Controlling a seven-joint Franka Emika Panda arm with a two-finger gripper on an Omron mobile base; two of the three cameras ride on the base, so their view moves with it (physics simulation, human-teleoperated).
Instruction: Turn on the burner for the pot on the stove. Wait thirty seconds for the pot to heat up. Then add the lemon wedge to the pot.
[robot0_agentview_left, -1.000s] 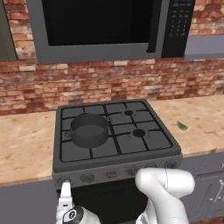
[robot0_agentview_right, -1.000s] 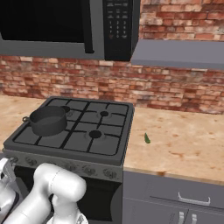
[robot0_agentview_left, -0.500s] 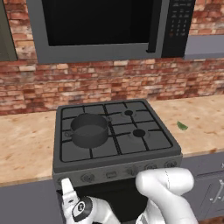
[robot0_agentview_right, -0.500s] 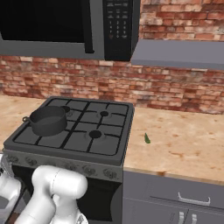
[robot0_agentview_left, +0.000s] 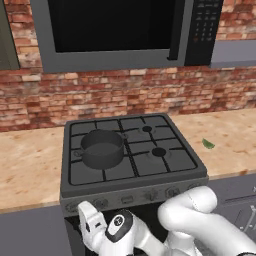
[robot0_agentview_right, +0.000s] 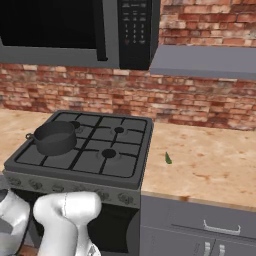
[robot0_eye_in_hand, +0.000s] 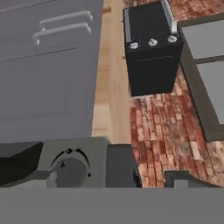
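**Burner step: claw at the knobs**

Gripper, jaws spread and empty, sits by the stove's leftmost knob. Pot occupies the front-left burner; lemon wedge lies at its 3 o'clock. Next, probably waiting.

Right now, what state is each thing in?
Pot: upright on the stove's left side, no lid.
Stove: no flame visible at any burner.
Lemon wedge: on the counter right of the stove, not in the pot.
Gripper: jaws open, nothing held, low at the stove's front panel.
Microwave: door shut.
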